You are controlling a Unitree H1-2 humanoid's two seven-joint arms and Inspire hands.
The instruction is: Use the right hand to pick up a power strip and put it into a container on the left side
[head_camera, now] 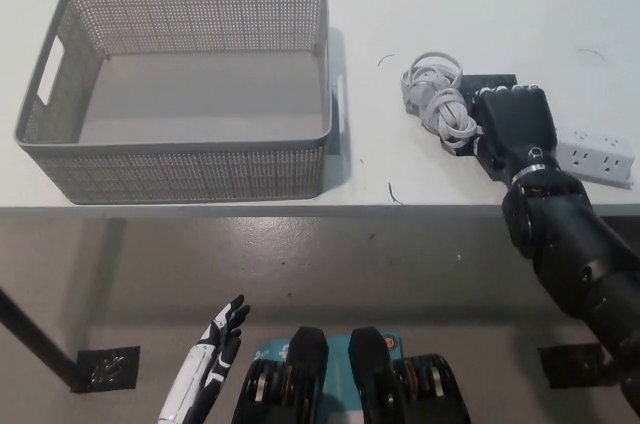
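The white power strip point(598, 156) lies on the white table point(480, 4) at the right, mostly hidden under my black right hand point(515, 122). That hand rests across the strip with its fingers curled down over the far side, shut on it. The strip's grey coiled cord point(437, 100) is bunched just left of the hand. The grey mesh basket point(180, 159) stands empty on the table's left half. Low at the picture's bottom left, below the table edge, my white left hand point(215, 362) hangs open.
The table's front edge runs just below the basket and my right hand. A small dark speck lies on the table between the basket and the cord. Beneath the table is grey floor with black table feet.
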